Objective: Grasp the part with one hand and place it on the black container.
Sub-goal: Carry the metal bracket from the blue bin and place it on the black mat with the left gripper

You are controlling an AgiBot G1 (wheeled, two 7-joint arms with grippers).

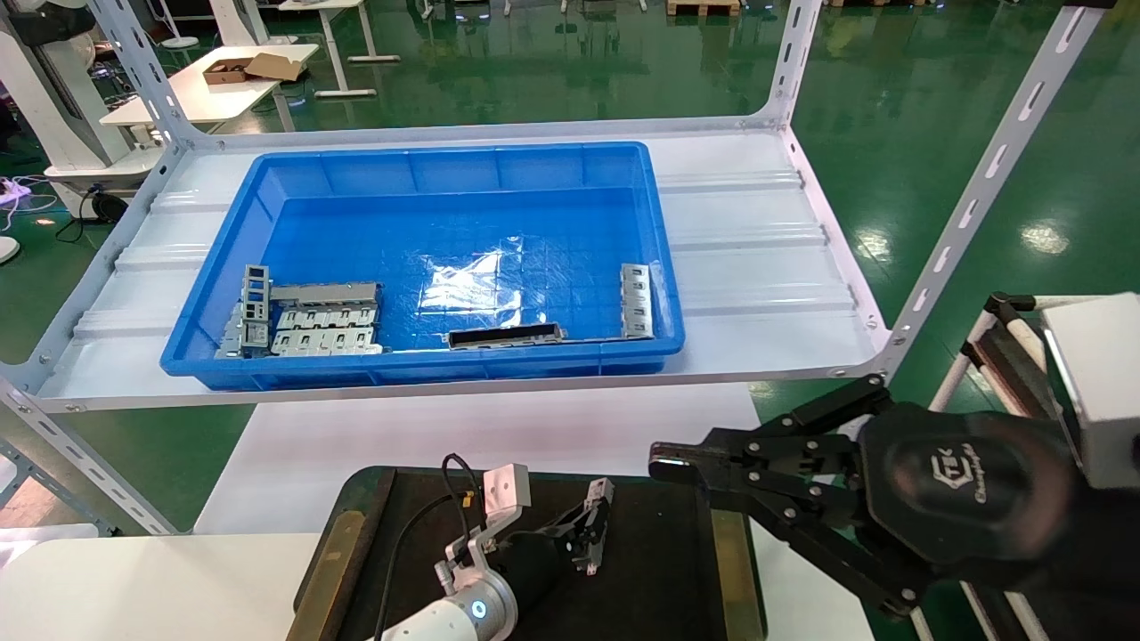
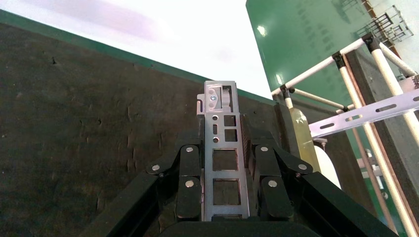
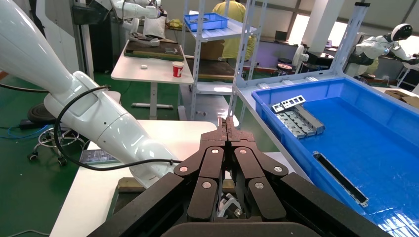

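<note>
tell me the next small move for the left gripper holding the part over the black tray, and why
Probably lower a little and open the fingers. The left gripper is shut on the part, which already hangs over the black container, well inside its rim, so no sideways travel looks needed. Whether the part touches the surface yet I cannot tell. The right gripper is shut and hovers beside the tray, out of the way.

Blue bin [image 1: 427, 258] on the shelf [image 1: 757, 258] — behind the black container [image 1: 659, 570].
</note>
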